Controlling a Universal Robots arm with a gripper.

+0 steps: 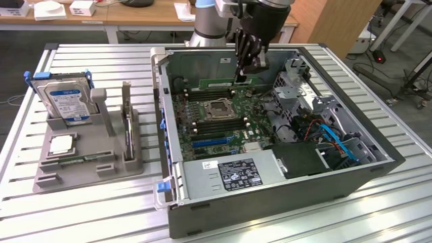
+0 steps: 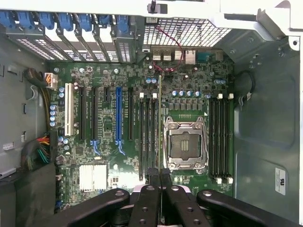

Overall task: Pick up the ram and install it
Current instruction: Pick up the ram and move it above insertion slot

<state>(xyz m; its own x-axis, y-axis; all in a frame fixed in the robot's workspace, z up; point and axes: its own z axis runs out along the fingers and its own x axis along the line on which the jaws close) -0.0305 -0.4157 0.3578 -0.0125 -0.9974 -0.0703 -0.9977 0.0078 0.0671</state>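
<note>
1. The gripper (image 2: 159, 176) has its fingers pressed together, pinching the ram (image 2: 159, 123) by its upper edge. In the wrist view the stick shows edge-on, running straight out from between the fingertips.
2. In the exterior view the grip appears to sit toward one end of the ram (image 1: 219, 81), not at its middle. Judgement: downward pressure could tip the stick, so that one end seats before the other.
3. The ram hangs directly under the gripper (image 1: 242, 76) inside the open computer case (image 1: 202, 58). It runs parallel to the memory slots (image 2: 147, 137) and sits well above them. It does not touch a slot.
4. Judgement: the ram's line lies at the edge of the slot bank, not clearly over one slot. A small sideways offset, or a mismatched notch, could jam the stick or stress the motherboard (image 2: 109, 142).
5. The processor socket (image 2: 185, 144) stands open just beside the ram. Judgement: a slipped stick could strike it.
</note>
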